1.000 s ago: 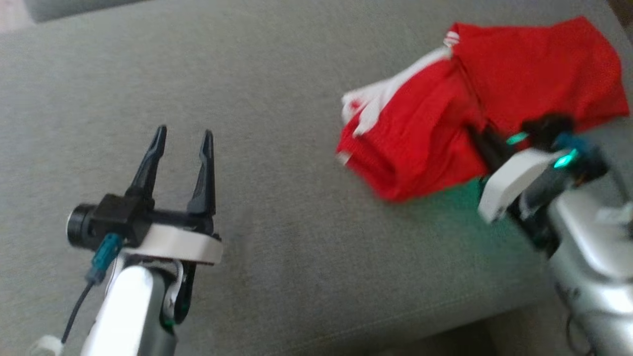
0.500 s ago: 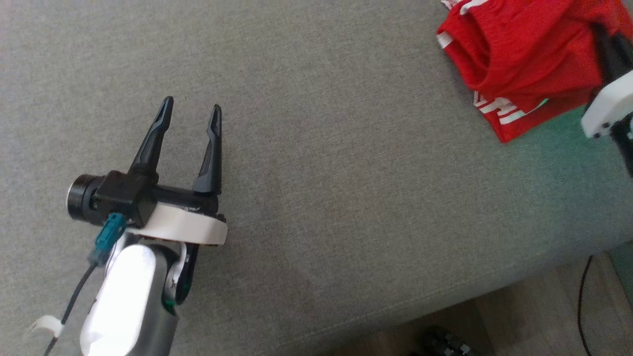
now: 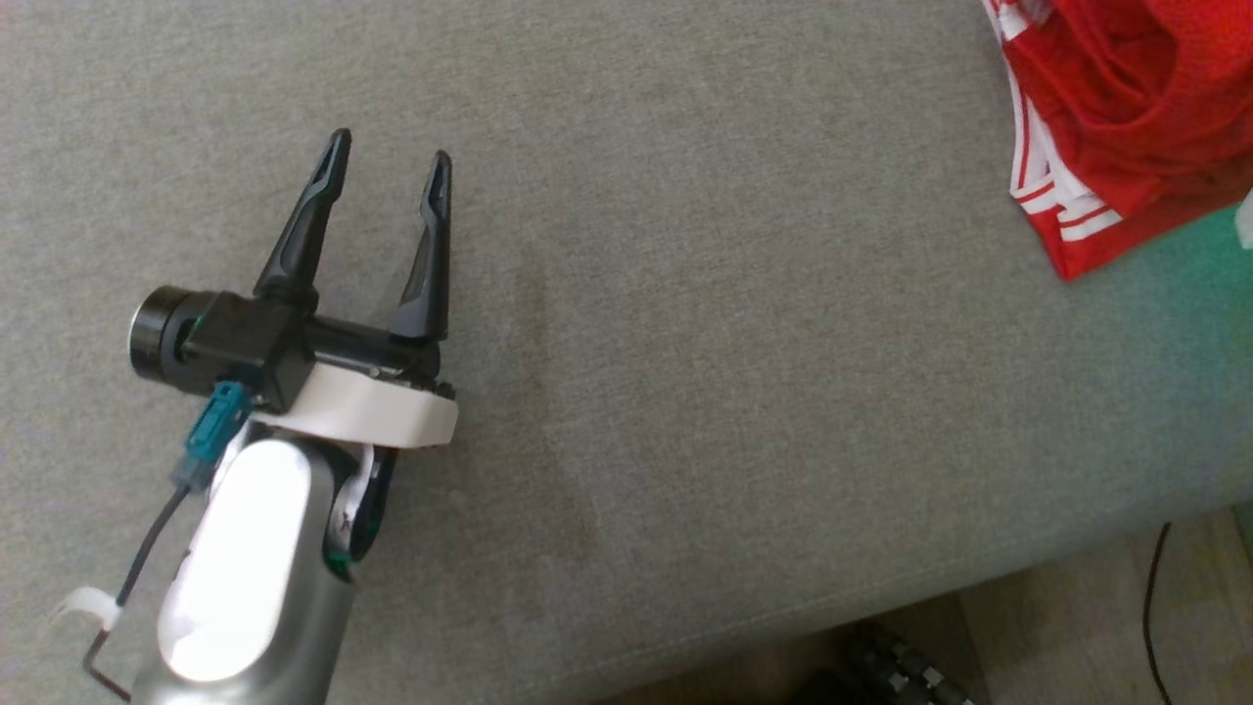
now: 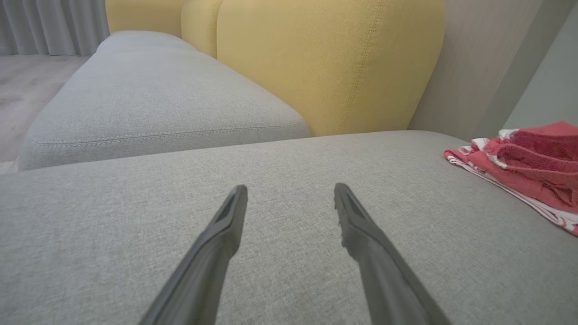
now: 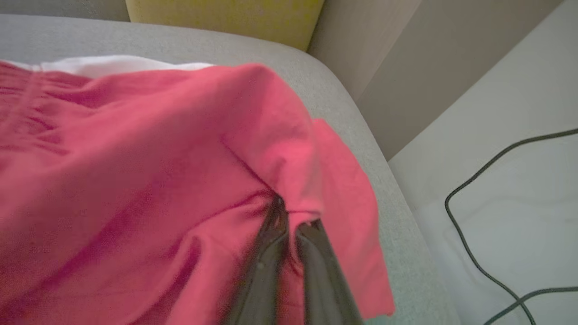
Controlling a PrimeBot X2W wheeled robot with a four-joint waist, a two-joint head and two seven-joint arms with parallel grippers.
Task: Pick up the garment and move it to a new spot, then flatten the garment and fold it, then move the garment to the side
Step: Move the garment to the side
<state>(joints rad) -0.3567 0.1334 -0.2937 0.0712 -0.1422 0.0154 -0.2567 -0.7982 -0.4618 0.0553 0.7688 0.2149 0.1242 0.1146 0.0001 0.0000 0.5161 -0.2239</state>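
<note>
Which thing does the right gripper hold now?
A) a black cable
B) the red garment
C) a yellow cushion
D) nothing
B: in the right wrist view the right gripper is shut on a fold of the garment, and the red cloth bunches around its fingertips.

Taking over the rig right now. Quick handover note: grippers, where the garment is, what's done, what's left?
Left gripper: open, empty, above bare grey sofa cushion.
Right gripper: shut on a fold of the red garment.
Garment: crumpled in a heap at the cushion's right end, white-striped hem showing, near the edge by the wall.
Done: garment grasped by the right gripper.
Left: carry it to a new spot, spread it flat, fold it, then move it aside. The open stretch of cushion in front of the left gripper looks like the likely work area.
</note>
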